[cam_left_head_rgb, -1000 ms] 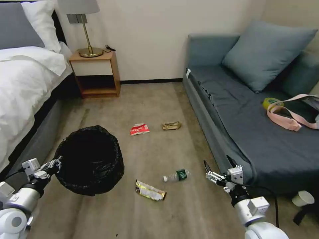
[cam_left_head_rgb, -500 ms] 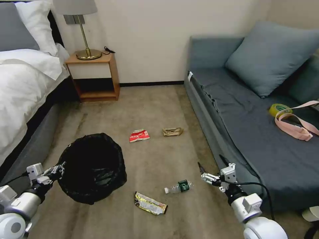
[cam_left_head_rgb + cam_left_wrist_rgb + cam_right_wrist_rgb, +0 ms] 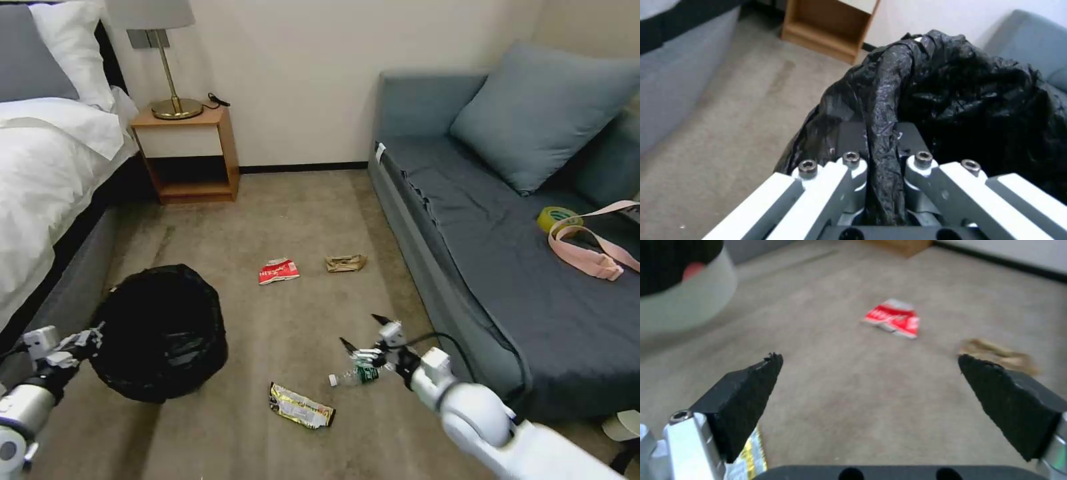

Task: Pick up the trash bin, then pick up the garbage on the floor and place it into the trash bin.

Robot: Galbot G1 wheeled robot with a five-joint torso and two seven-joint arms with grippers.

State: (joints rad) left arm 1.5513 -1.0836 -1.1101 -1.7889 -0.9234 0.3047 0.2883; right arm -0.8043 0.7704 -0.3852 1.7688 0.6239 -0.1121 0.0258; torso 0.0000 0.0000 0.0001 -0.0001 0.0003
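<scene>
The trash bin (image 3: 160, 333), lined with a crinkly black bag, hangs tilted just above the carpet at the left. My left gripper (image 3: 93, 335) is shut on its rim. In the left wrist view the gripper (image 3: 882, 143) pinches a fold of the bag on the trash bin (image 3: 973, 83). My right gripper (image 3: 363, 332) is open, well above the clear bottle (image 3: 353, 375). A gold foil wrapper (image 3: 301, 407) lies nearer me. The red-white packet (image 3: 279, 271) and brown paper (image 3: 345, 263) lie farther off. The right wrist view has the gripper (image 3: 869, 363), the packet (image 3: 894, 318), the paper (image 3: 996, 355), the wrapper (image 3: 749, 456) and the bin's whitish base (image 3: 684, 300).
A bed (image 3: 47, 173) runs along the left. A wooden nightstand (image 3: 187, 150) with a lamp stands at the wall. A grey-blue sofa (image 3: 507, 267) borders the right, carrying a cushion, a tape roll (image 3: 559, 217) and a pink strap. Open carpet lies between.
My right arm has swung left and down until its open gripper is over the bottle. The left gripper and the bin have shifted left. The view shifted slightly earlier.
</scene>
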